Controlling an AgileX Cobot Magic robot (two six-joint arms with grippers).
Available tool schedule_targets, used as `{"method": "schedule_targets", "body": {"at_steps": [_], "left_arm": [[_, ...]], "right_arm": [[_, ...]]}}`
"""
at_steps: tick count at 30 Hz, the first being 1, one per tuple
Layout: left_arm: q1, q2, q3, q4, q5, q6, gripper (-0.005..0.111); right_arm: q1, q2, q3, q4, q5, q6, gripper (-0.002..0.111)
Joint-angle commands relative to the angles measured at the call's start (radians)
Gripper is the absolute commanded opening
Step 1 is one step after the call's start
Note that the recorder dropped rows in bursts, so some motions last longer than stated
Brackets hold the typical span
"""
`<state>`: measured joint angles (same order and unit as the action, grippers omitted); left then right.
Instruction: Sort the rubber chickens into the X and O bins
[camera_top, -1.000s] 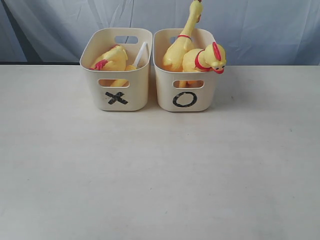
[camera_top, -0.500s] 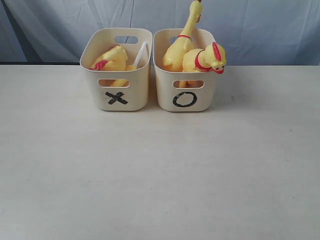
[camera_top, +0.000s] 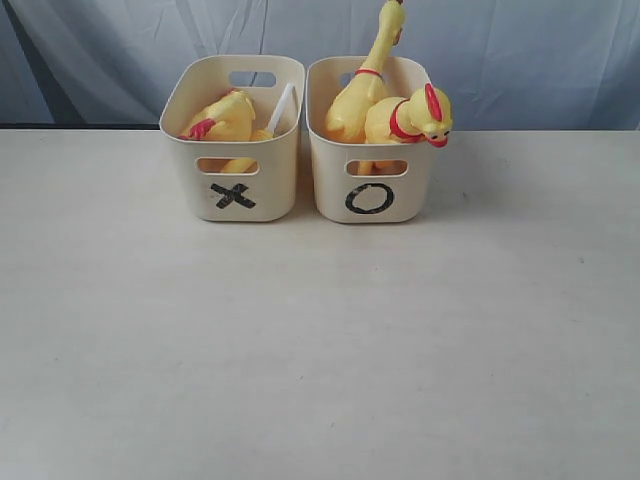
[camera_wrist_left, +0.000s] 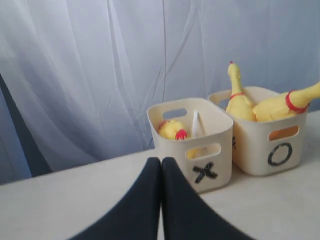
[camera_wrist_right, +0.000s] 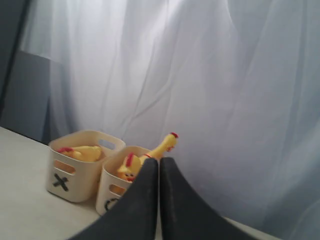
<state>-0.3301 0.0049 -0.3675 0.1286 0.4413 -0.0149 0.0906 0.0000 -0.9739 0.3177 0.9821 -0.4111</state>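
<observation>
Two cream bins stand side by side at the back of the table. The X bin (camera_top: 235, 140) on the left holds a small yellow rubber chicken (camera_top: 222, 118) lying low inside. The O bin (camera_top: 370, 150) on the right holds two rubber chickens: a tall one (camera_top: 365, 80) with its neck sticking up, and another (camera_top: 410, 120) with its head hanging over the right rim. Neither arm shows in the exterior view. The left gripper (camera_wrist_left: 161, 161) is shut and empty, well back from the X bin (camera_wrist_left: 197, 145). The right gripper (camera_wrist_right: 159, 161) is shut and empty, away from the O bin (camera_wrist_right: 116, 185).
A pale blue-white curtain (camera_top: 520, 60) hangs behind the table. The cream tabletop (camera_top: 320, 350) stretches in front of the bins. A white flat piece (camera_top: 283, 108) leans inside the X bin.
</observation>
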Motion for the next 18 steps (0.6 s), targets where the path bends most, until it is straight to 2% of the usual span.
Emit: {"method": "schedule_targets", "body": {"at_steps": [1, 5, 9, 18], "left_arm": [[-0.012, -0.005, 0.001, 0.046, -0.191, 0.000, 0.000], [-0.012, -0.005, 0.001, 0.190, -0.284, -0.002, 0.000], [-0.012, 0.046, 0.001, 0.197, -0.286, -0.010, 0.000], [-0.012, 0.090, 0.001, 0.133, -0.292, -0.008, 0.000]], "right_arm": [[0.022, 0.000, 0.130, -0.157, -0.157, 0.099, 0.002], [0.022, 0.000, 0.289, -0.128, -0.433, 0.123, 0.002], [0.022, 0.000, 0.423, -0.128, -0.590, 0.123, 0.002], [0.022, 0.000, 0.465, -0.097, -0.405, 0.123, 0.002]]}}
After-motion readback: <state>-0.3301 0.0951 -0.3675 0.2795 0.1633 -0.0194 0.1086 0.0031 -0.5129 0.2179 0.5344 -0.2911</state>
